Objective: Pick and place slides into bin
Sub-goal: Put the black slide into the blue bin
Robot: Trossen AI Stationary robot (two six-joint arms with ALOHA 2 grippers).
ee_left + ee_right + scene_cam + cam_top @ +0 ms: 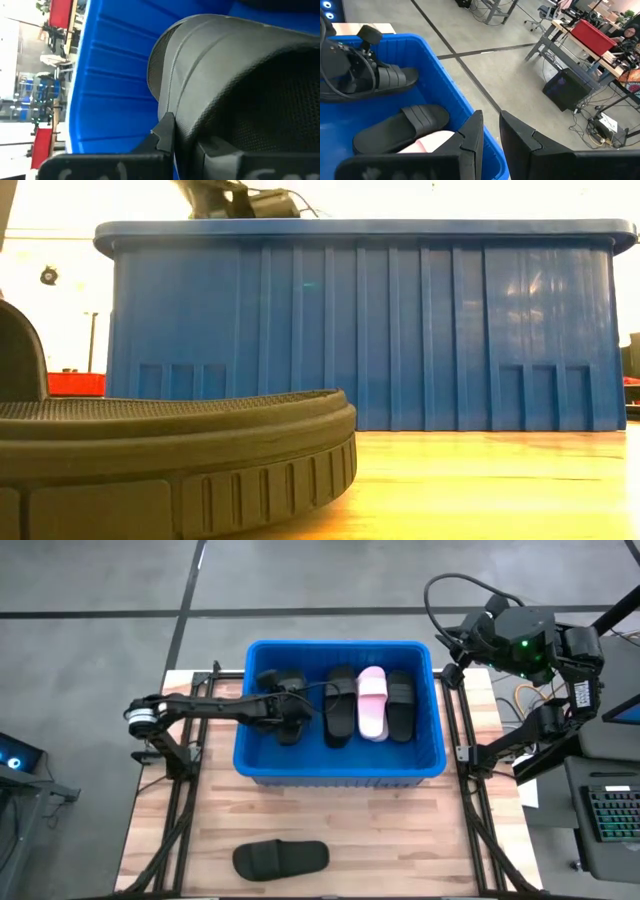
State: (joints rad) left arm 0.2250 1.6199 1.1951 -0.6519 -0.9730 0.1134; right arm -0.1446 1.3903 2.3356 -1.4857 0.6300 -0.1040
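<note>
Resting on wood table [400,830]: bin [340,768]; left pincer [290,715] grips black slide [285,700].

Both slender arms are matte black, the left arm [200,707] carrying a silver ring joint, the right arm [530,645] a green indicator light and looping black cables.

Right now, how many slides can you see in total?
5: four in the bin, one black slide at the left gripper, two black, one pink; one black on the table. Others may be hidden.
</note>
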